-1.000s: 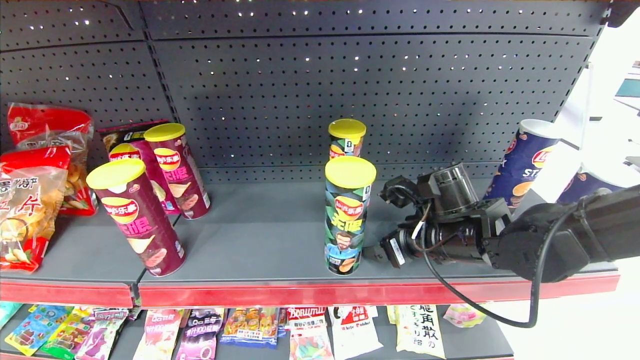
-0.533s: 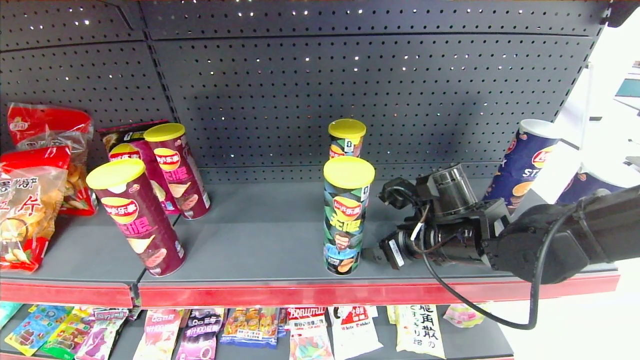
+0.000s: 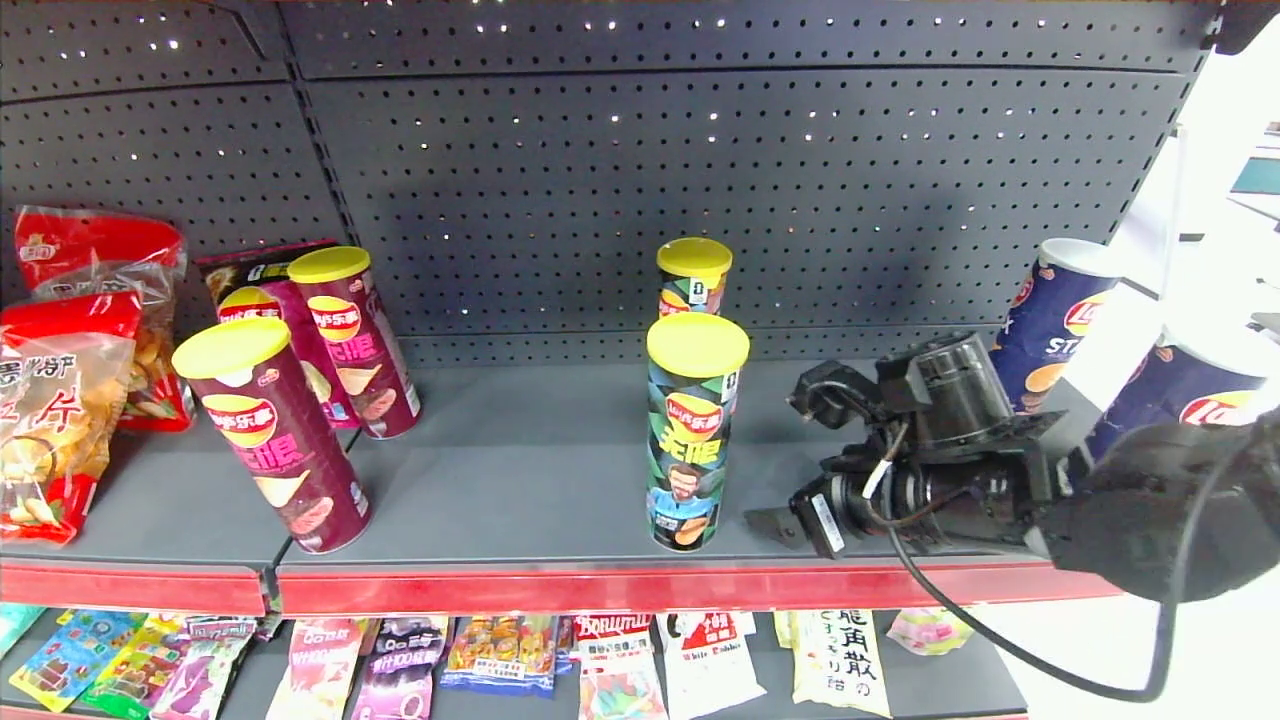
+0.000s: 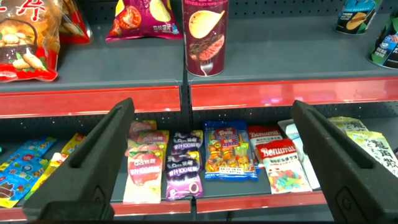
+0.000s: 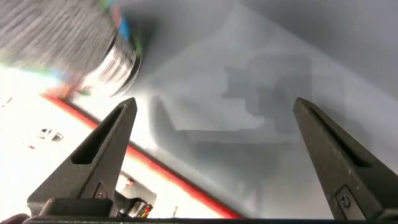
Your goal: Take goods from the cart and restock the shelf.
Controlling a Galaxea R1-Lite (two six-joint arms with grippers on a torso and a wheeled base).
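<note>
Grey metal makes up the shelf (image 3: 540, 480), which has a red front lip and runs across the middle of the head view, backed by dark pegboard (image 3: 700, 180). Near the centre of that frame, close to the lip, a green can (image 3: 695, 450) with a yellow lid stands upright on the shelf. A second green can (image 3: 693, 275) stands straight behind it against the pegboard.

In the lower right of the frame the right arm lies low over the shelf, and the right end effector (image 5: 212, 102) points toward the front can. Its jaws stand wide apart and hold nothing. The nearest fingertip is close to the can's foot with a small gap between them. The right wrist view shows bare shelf surface between the fingers and a blurred can base off to one side.

Two maroon cans (image 3: 270, 440) with yellow lids stand at the left of the head view, with snack bags (image 3: 60, 400) at the left edge. Two blue cans (image 3: 1050, 315) stand at the right edge. Along the bottom of the frame, flat packets (image 3: 620, 660) lie in a row on the lower shelf (image 3: 940, 680).

The left end effector (image 4: 211, 104) is spread open and empty. It faces the front of the shelving, apart from it, with those packets seen between its fingers.
</note>
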